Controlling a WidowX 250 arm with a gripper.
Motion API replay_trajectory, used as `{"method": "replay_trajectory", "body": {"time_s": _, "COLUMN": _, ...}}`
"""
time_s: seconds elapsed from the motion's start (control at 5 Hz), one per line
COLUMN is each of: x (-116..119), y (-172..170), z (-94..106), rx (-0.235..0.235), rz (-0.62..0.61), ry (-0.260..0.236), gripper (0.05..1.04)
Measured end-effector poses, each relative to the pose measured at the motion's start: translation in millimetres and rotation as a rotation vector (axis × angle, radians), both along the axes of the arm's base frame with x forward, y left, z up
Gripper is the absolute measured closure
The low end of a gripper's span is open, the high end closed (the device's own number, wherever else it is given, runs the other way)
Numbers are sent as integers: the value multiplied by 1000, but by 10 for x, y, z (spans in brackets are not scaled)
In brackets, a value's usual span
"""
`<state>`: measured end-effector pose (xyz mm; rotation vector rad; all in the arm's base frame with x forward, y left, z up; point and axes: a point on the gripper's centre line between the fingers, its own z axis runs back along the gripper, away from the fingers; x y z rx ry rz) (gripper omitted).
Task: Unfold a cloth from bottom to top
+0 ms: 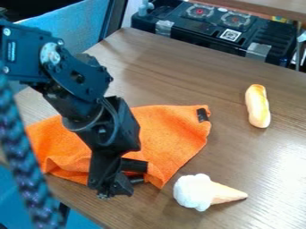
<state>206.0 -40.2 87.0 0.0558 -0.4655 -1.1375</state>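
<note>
Cloth beside jaws, near edge closest; cannot tell if jaws spread or pressed together.

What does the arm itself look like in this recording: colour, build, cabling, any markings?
The arm is black, built of chunky, angular segments with bolt heads and a pale round hub at one joint. A thin dark wire curves around its lower part. A small pale-outlined marking sits on the upper segment.

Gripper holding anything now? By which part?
Can't tell. The gripper is at the near edge of the orange cloth, but any pinch on the fabric is hidden.
</note>
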Motion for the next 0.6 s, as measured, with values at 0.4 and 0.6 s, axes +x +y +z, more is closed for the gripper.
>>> {"method": "replay_trajectory", "body": {"time_s": 0.4, "x": 70, "y": -19, "z": -171, "rx": 15, "rz": 16, "ry": 24, "gripper": 417}}
{"method": "replay_trajectory", "body": {"time_s": 0.6, "x": 93, "y": -10, "z": -170, "rx": 6, "rz": 24, "ry": 31, "gripper": 716}}
